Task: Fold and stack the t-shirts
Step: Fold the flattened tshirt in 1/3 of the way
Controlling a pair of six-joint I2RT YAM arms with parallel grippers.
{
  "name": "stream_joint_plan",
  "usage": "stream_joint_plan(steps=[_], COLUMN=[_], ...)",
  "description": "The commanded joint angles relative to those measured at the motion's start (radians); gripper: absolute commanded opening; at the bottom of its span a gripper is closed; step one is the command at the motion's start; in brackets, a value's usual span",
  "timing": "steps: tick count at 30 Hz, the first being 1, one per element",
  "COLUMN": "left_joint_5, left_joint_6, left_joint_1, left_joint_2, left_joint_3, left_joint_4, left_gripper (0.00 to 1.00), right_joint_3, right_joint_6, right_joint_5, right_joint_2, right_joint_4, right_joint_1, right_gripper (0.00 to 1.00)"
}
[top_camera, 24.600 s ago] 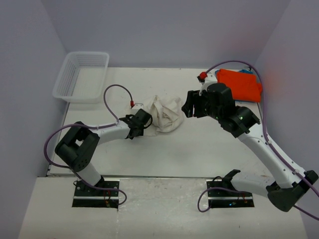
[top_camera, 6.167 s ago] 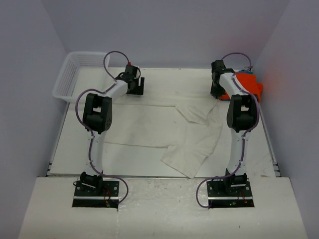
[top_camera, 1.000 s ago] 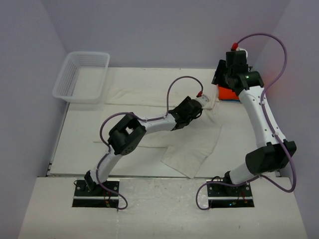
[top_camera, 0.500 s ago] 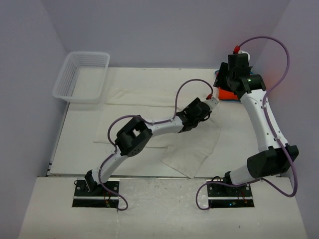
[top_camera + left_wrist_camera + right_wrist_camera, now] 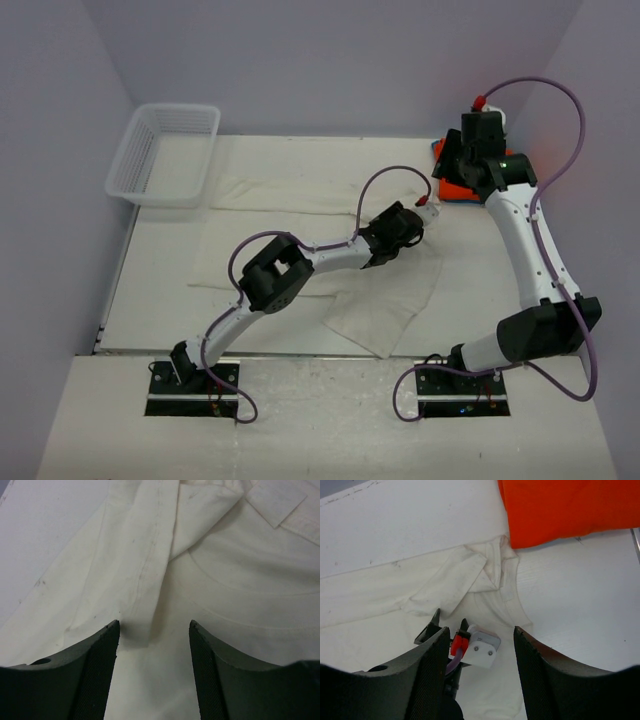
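T-shirts: two are clearly seen, one cream and one orange.
Cream t-shirt (image 5: 270, 215): one, spread nearly flat across the middle of the table (image 5: 480, 270), with a few folds and a turned-over flap near its neckline.
Orange t-shirt (image 5: 560, 505): one, lying as a compact pile at the far right of the table, just beside the cream one's neckline end.
Arms: two, both reaching toward the far right part of the table.
Left gripper (image 5: 152, 627): low over the cream cloth near the neckline. Its two fingers stand apart with only cloth visible below the gap, so it holds nothing.
Right gripper (image 5: 480, 630): raised above the spot where the two shirts meet and looking down on the left arm's wrist. Its two fingers are spread and grip nothing.
Basket (image 5: 178, 106): one, white mesh, at the far left corner, well apart from both grippers.
Cables: two purple ones, one looping off each arm.
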Motion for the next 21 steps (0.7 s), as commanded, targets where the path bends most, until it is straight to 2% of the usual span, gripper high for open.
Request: stream_joint_plan(steps=[1, 3, 5, 6, 8, 13, 14, 21], left_joint_5=[-0.047, -0.056, -0.078, -0.085, -0.101, -0.131, -0.139, -0.156], left_joint_6=[0.027, 0.027, 0.031, 0.033, 0.04, 0.057, 0.056, 0.065], left_joint_1=[0.001, 0.002, 0.001, 0.002, 0.001, 0.002, 0.002, 0.004], left_joint_2=[0.003, -0.008, -0.015, -0.025, -0.037, -0.103, -0.136, -0.299], left_joint_3=[0.033, 0.021, 0.004, 0.0, -0.023, -0.089, -0.115, -0.2], left_joint_4=[0.024, 0.038, 0.073, 0.076, 0.093, 0.116, 0.116, 0.11], left_gripper=[0.59, 0.57, 0.49, 0.39, 0.34, 0.12, 0.05, 0.0], right_joint_3=[-0.009, -0.007, -0.007, -0.007, -0.01, -0.031, -0.035, -0.047], right_joint_6=[-0.02, -0.017, -0.017, -0.015, -0.015, -0.018, -0.02, -0.015], right_joint_5=[0.004, 0.006, 0.001, -0.002, -0.002, 0.006, 0.009, -0.003], right_joint_2=[-0.022, -0.018, -0.019, -0.019, -0.019, -0.018, -0.018, 0.004], right_joint_4=[0.025, 0.023, 0.025, 0.023, 0.023, 0.028, 0.028, 0.036], right_joint_1=[-0.003, -0.003, -0.003, -0.003, -0.003, -0.003, -0.004, -0.003], right_gripper=[0.55, 0.56, 0.55, 0.55, 0.55, 0.55, 0.55, 0.56])
